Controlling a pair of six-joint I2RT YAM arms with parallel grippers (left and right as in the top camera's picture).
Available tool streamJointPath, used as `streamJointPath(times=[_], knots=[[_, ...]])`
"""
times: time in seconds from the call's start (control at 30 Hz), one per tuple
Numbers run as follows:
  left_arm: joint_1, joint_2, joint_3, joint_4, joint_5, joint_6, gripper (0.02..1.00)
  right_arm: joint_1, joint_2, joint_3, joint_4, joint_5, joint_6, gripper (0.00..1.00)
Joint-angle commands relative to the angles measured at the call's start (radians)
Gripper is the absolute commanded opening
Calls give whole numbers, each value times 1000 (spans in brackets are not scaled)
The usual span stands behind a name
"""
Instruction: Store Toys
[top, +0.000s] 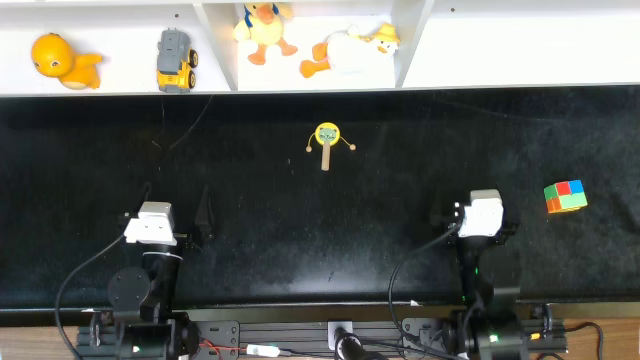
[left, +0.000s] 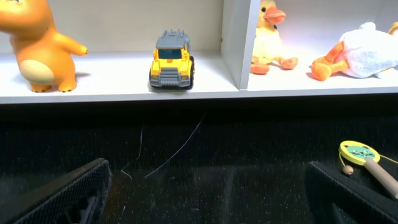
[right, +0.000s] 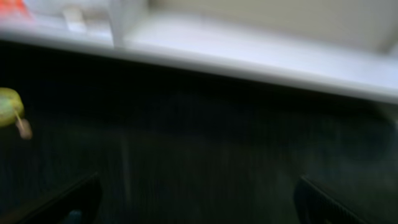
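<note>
**Operator:** State step in hand.

**Technician:** Pre-grasp, by judgement; no toy picked up. Status of left gripper (left: 208, 169): fingers spread wide, holding nothing, above the black table (top: 300, 240), facing the white shelf (top: 500, 60). Status of right gripper (right: 198, 183): likewise released, holding nothing, above the table on the right side.

**Operator:** Locate toys not yet stored.

**Technician:** Position of rattle drum (top: 327, 140): flat on the table, near the shelf edge, roughly midway between the arms, handle toward the bases. Position of colour cube (top: 565, 196): on the table, beyond the right arm's outer side, well apart from the rattle drum. Already shelved: orange dinosaur figure (top: 62, 60) and yellow truck (top: 175, 60) in the left bay; plush duck (top: 265, 28) and white plush (top: 345, 52) in the middle bay.

**Operator:** Specify requirements for next move.

**Technician:** Send the right arm for the rattle drum first, probably; keep the left arm still. For the colour cube: swing the right gripper outward, centre the open fingers over two opposite faces, descend, close. For the rattle drum: align fingers across the thin handle, descend close to the table, close gently. Avoid snagging the small beads at either side of the disc. Lift above the shelf lip before carrying forward; release only once over the shelf floor.
</note>
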Motion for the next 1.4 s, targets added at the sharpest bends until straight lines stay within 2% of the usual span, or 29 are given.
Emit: streamJointPath(times=[0.03, 0.13, 0.27, 0.4, 0.5, 0.57, 0.7, 0.9, 1.17, 1.3, 1.4], knots=[[-5, -12, -2, -5, -15, -10, 996, 82, 256, 277, -186, 66, 5, 993], [-5, -12, -2, -5, -15, -10, 998, 172, 457, 436, -365, 69, 126, 993], [-5, -12, -2, -5, -15, -10, 998, 312, 685, 593, -509, 69, 389, 996], [-5, -12, -2, -5, -15, -10, 998, 458, 892, 703, -518, 76, 605, 996], [-5, -12, -2, -5, -15, -10, 998, 548, 1042, 770, -499, 126, 766, 998], [-5, -12, -2, -5, -15, -10, 998, 588, 1137, 811, -498, 147, 836, 996], [-5, -12, -2, -5, -15, -10, 996, 628, 1301, 894, -474, 154, 889, 996], [-5, -12, -2, -5, -15, -10, 998, 649, 1476, 996, -381, 177, 909, 998], [-5, -12, -2, -5, -15, -10, 998, 649, 1605, 1049, -335, 180, 1028, 998], [-5, -12, -2, -5, -15, -10, 998, 649, 1650, 1060, -317, 175, 1049, 1000], [-5, -12, -2, -5, -15, -10, 998, 649, 1671, 1063, -309, 169, 1054, 950]])
